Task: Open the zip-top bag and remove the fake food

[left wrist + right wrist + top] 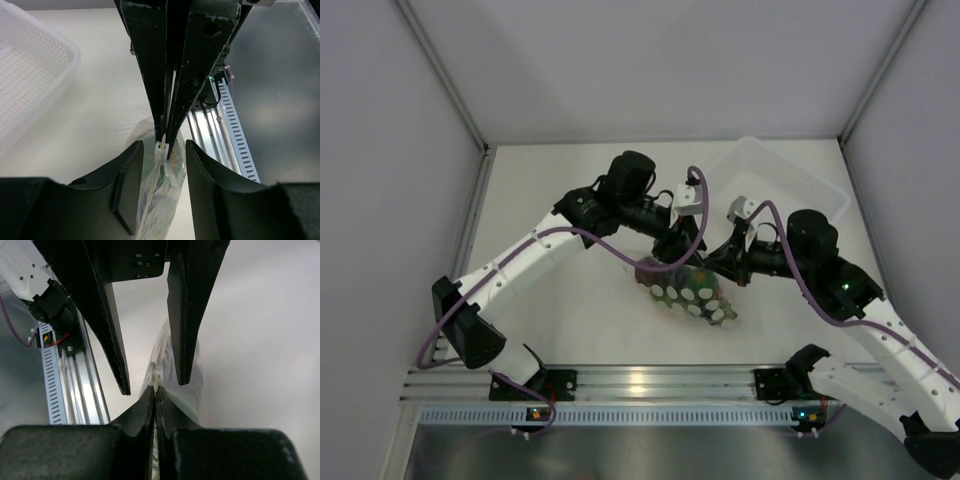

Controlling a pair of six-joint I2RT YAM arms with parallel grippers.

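The zip-top bag [670, 300] hangs at the table's middle, with the fake food [698, 292] showing through it as green and pale round pieces. My right gripper [708, 262] is shut on the bag's top edge, right beside the white slider [156, 374]. In the right wrist view my right gripper [156, 390] pinches that edge. My left gripper [670, 262] is open, its fingers either side of the bag's top. In the left wrist view, my left gripper [164, 145] straddles the bag [160, 200] and the slider [162, 150] without gripping.
A rigid translucent tub [790, 185] stands at the back right, also in the left wrist view [30, 75]. The aluminium rail [640, 385] runs along the near edge. Grey walls enclose the table on three sides.
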